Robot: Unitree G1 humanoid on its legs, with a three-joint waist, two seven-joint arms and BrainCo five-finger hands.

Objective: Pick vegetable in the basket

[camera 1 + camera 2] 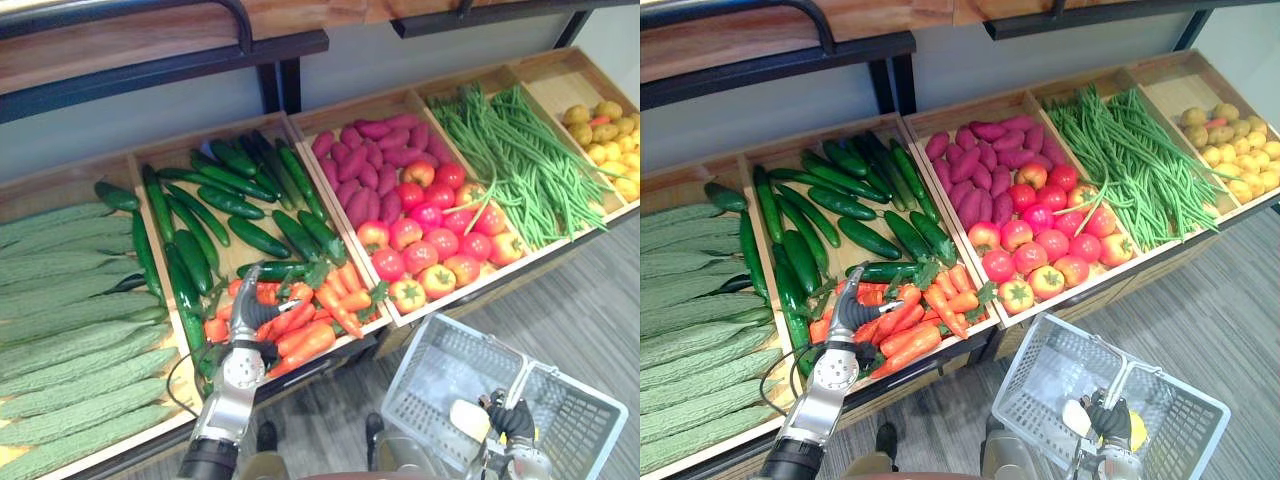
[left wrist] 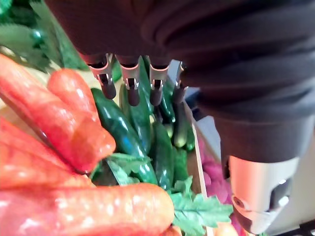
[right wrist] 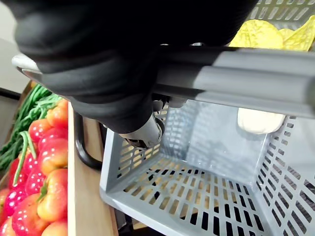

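The job has only just started. The robot's left hand (image 1: 244, 318) is at the lower left of the eye view, over the heap of long orange carrots with green tops (image 1: 300, 335). Its fingers are straight and loose, and nothing is in them. The carrots lie just below the long dark green cucumbers (image 1: 215, 215).

The right hand (image 1: 512, 420), at the bottom right, is wrapped tight round the grey bar handle (image 3: 246, 78) of the grey plastic basket with slotted walls (image 1: 440, 375). I think what is left is to grab a carrot, lift it and put it in the basket.

The left wrist view shows from close up that the fingertips (image 2: 133, 96) seem to touch no carrot. The right wrist view looks inside the basket. A pale cream lump (image 3: 258, 120) and something yellow and crinkly (image 3: 261, 34) are already in there, but I cannot tell what they are.
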